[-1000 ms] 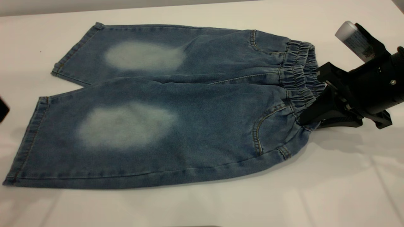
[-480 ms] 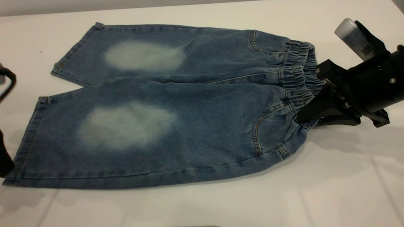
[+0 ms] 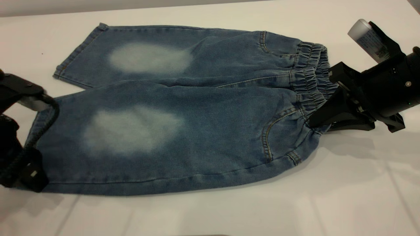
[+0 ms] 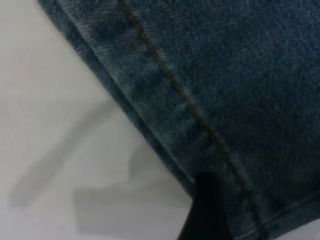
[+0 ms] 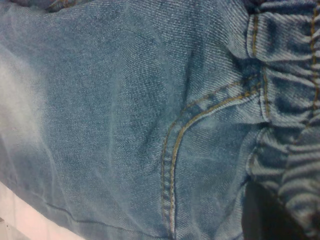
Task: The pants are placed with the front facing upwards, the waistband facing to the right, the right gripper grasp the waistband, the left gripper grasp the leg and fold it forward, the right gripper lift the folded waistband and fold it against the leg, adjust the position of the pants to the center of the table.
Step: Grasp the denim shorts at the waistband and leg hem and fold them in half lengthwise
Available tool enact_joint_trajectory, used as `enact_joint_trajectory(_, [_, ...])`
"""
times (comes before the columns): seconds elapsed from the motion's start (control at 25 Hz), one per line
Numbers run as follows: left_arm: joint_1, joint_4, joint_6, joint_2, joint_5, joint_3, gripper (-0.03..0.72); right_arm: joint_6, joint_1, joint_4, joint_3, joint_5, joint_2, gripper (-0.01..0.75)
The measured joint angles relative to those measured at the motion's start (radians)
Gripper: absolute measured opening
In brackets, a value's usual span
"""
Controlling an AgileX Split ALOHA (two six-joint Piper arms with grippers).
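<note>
Right hand clenched on the waistband, left hand at the leg hem

The pants (image 3: 183, 111) lay flat, front up, on the counter (image 3: 344, 196), waistband (image 3: 311, 78) rightward; the right hand (image 3: 320, 116) gripped the waistband's near end, while the left hand (image 3: 23, 170) sat at the near leg's hem, grip impossible to tell
</note>
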State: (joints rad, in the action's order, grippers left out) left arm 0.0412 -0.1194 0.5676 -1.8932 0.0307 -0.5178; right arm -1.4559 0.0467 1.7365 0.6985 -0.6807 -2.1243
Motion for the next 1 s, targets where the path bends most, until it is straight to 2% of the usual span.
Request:
enact_joint_trajectory(0.24, [0.001,0.001,0.024,-0.014,-0.01,-0.002,0.501,-0.001,0.0,0.0,0.0,-0.001,0.0,0.043])
enact_joint_trajectory(0.32, [0.001,0.001,0.026,-0.023,-0.013,-0.002,0.472,-0.001,0.0,0.0,0.0,-0.001,0.0,0.043])
enact_joint_trajectory(0.44, [0.001,0.001,0.027,-0.032,-0.018,-0.009,0.333,-0.001,0.0,0.0,0.0,-0.003,0.0,0.043])
enact_joint_trajectory(0.6, [0.001,0.001,0.03,-0.034,-0.036,-0.011,0.077,-0.001,0.0,-0.002,0.0,-0.026,0.0,0.043])
enact_joint_trajectory(0.64, [0.001,0.002,0.03,-0.033,-0.036,-0.011,0.052,-0.001,0.0,-0.003,0.0,-0.033,0.0,0.044])
enact_joint_trajectory(0.8, [0.001,0.005,0.03,-0.013,-0.002,-0.012,0.043,0.031,0.0,-0.053,0.001,-0.044,0.001,0.044])
enact_joint_trajectory(1.0, [0.001,0.005,0.03,0.072,0.147,-0.005,0.042,0.069,-0.012,-0.107,-0.052,-0.046,0.087,0.045])
